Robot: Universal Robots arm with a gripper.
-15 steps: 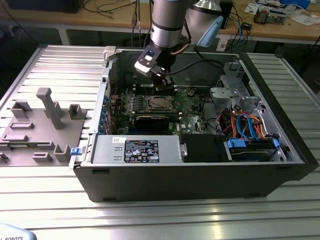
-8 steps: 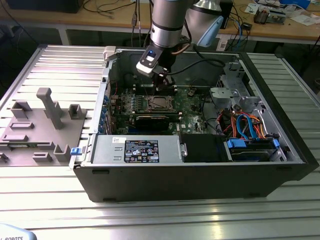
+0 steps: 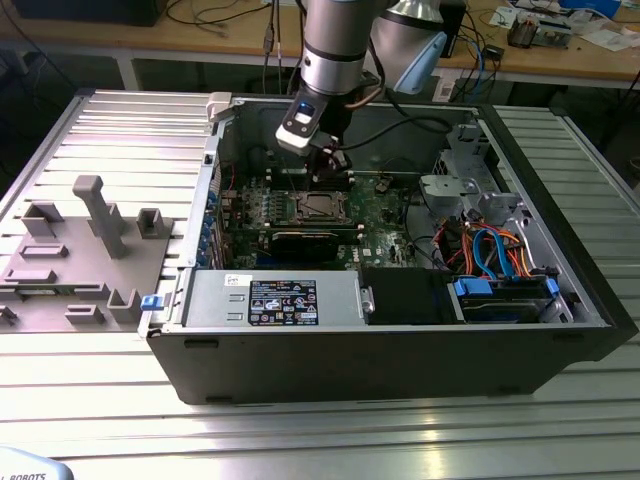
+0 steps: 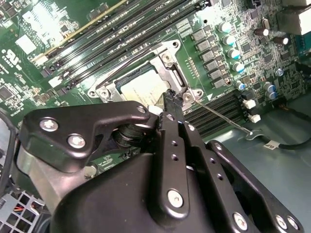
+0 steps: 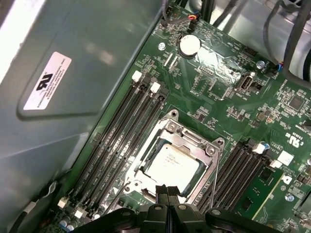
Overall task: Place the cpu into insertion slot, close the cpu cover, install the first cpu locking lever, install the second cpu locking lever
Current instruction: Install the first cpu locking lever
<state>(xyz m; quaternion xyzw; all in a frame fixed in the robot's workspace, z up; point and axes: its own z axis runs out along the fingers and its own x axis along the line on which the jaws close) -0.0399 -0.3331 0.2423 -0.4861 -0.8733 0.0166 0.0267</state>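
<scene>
The gripper (image 5: 166,190) sits low over the socket, fingers pressed together with nothing between them, tips right at the near edge of the cover (image 5: 181,141). In the second wrist view the closed fingertips (image 4: 171,97) touch or nearly touch the frame beside a thin wire lever (image 4: 221,118) that runs out past the socket corner toward the chassis floor.

The cpu (image 5: 170,165) already lies in the slot (image 5: 146,151), its grey top showing through the cover's window. The cover looks down over it, flat to the board as far as I can judge. The lever beside the fingers looks unlatched; a second thin wire (image 5: 214,167) runs along the socket's other side. So the work looks to be at the levers.

To do it well: push with the closed tips on the wire itself, near its free end and not near the hinge, so it swings easily. Keep the tips off the chip and off the memory slots (image 5: 124,131) either side. Sweep the lever down and then sideways under its hook; a straight push could let it spring off.

From outside, the arm (image 3: 335,45) reaches down into the open case (image 3: 400,350), with the board (image 3: 380,215) beneath.
</scene>
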